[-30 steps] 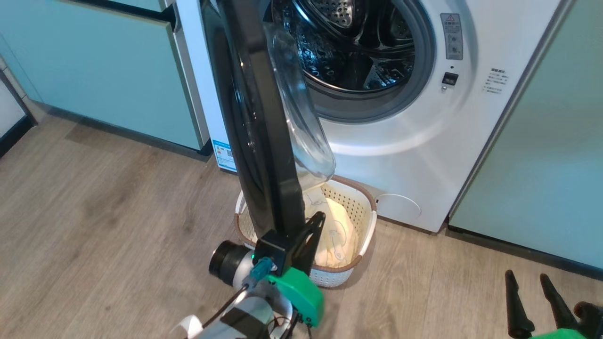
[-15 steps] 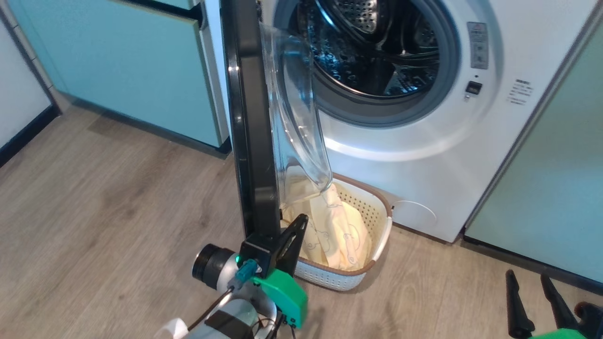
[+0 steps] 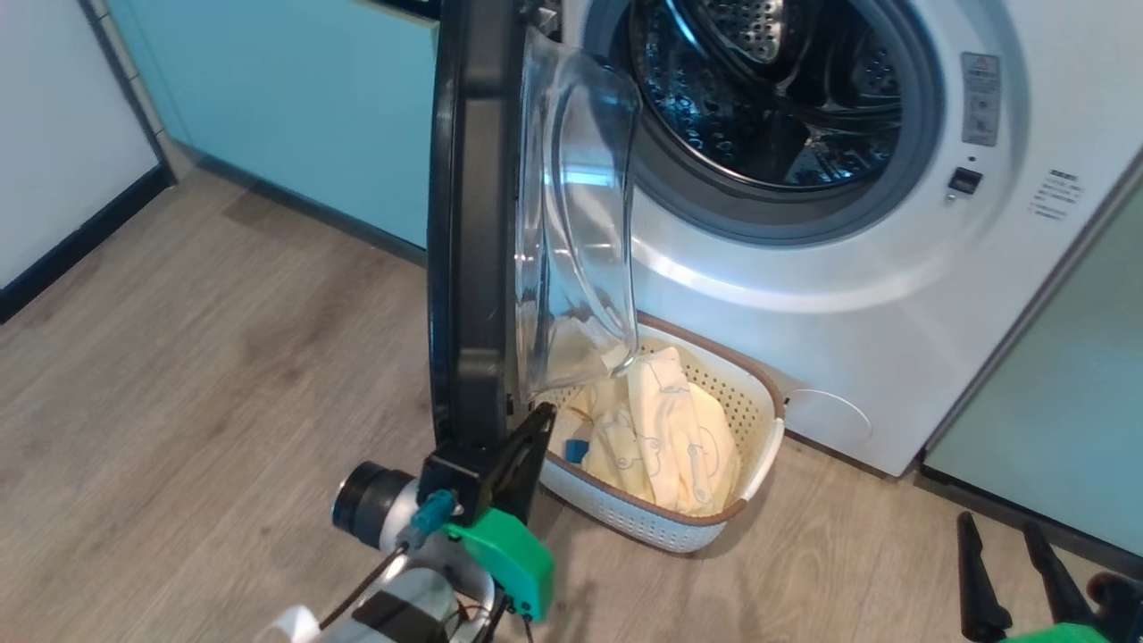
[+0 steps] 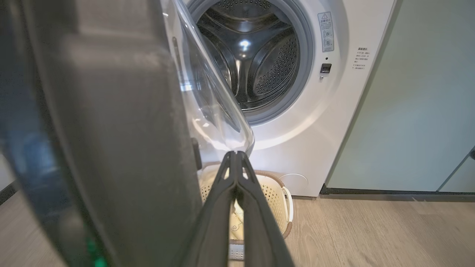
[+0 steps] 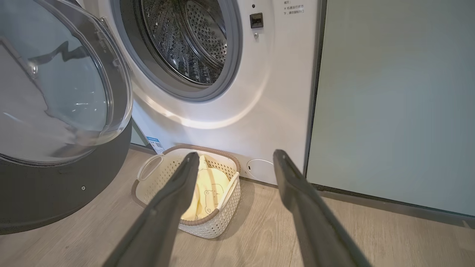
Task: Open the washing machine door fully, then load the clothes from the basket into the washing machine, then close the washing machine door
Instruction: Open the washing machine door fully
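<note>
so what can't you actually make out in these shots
- Head view: the basket has its left end behind the washing machine door and the left gripper.
- Head view: the right gripper is cut off below its fingers by the bottom edge.
- Left wrist view: the door is a close blur, so contact with the left gripper is unclear.
- Every view: the label print on the washing machine is too small.

The robot's left arm comes up from the lower left of the head view, its pale forearm (image 3: 393, 607) ending in a green plastic wrist housing (image 3: 500, 558), with a black cylindrical barrel (image 3: 368, 502) beside it. The left gripper (image 3: 541, 413) (image 4: 234, 154) has its two long dark fingers pressed tight together, pointing forward. The right gripper (image 3: 998, 529) (image 5: 236, 154) sits low at the lower right, its fingers spread wide.
</note>
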